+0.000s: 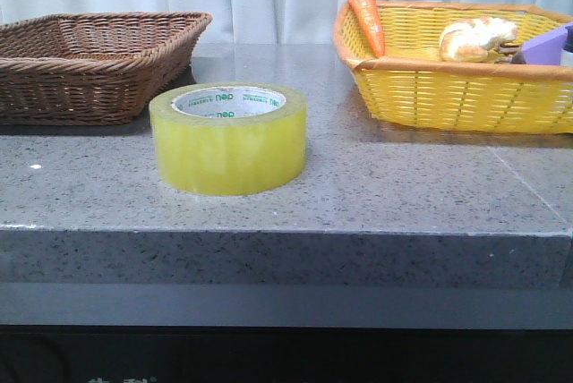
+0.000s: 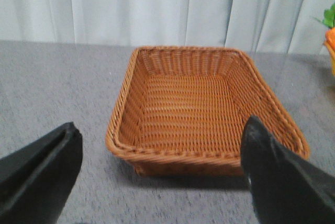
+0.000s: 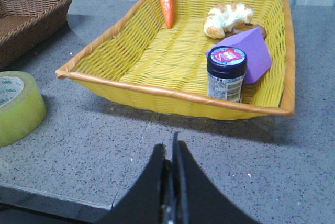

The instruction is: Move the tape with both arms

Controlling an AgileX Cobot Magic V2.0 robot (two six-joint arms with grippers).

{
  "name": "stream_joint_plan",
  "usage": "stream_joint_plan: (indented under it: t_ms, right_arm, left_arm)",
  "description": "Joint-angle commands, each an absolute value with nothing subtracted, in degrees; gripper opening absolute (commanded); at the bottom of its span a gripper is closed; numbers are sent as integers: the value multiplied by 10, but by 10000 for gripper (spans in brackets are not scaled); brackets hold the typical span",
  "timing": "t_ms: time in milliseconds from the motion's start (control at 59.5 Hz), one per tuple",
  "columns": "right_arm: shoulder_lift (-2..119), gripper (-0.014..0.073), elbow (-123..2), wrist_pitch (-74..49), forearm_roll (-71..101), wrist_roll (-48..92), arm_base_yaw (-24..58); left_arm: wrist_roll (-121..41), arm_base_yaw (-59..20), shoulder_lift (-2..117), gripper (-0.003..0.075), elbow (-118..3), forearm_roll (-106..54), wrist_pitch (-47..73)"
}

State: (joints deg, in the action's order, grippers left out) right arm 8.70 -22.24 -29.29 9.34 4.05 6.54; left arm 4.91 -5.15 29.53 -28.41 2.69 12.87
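The tape (image 1: 228, 140), a wide yellow translucent roll with a white core and green lettering, lies flat on the grey table between the two baskets. It also shows at the edge of the right wrist view (image 3: 18, 108). No gripper shows in the front view. My left gripper (image 2: 159, 174) is open and empty, its black fingers (image 2: 39, 174) spread wide before the brown basket (image 2: 201, 111). My right gripper (image 3: 170, 148) is shut and empty, over the table in front of the yellow basket (image 3: 172, 90), well apart from the tape.
The brown wicker basket (image 1: 89, 61) stands at the back left. The yellow basket (image 1: 457, 88) at the back right holds a carrot (image 1: 365, 9), a bread piece (image 1: 474, 38), a purple block (image 3: 250, 51) and a dark-lidded jar (image 3: 226, 75). The table's front edge (image 1: 286, 233) is near.
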Motion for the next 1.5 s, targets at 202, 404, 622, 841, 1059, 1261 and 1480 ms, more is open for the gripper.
stream_joint_plan:
  t_ms: [202,404,622,841,1059,1261,1480]
  right_arm:
    - [92,-90,-236,-240,97,40,61]
    - [92,-90,-236,-240,97,40,61]
    - [92,-90,-235,-240,97,40,61]
    - [92,-90,-235,-240,97,40,61]
    - [92,-90,-235,-238,97,40,61]
    - [92,-90,-235,-238,97,40,61]
    - [92,-90,-235,-237,97,40,61]
  left_arm:
    - [29,-187,436,598,-401,26,216]
    - [37,-298,573,598,-478,-20,266]
    - [37,-336,705,598,-551,-84,268]
    - [37,-336,792,598,-600,-120,288]
    - [37,-336,854,596,-626,-120,287]
    - [37,-336,867,426,-629,-120,287]
    - [37,-336,867,87,-629,-120,287]
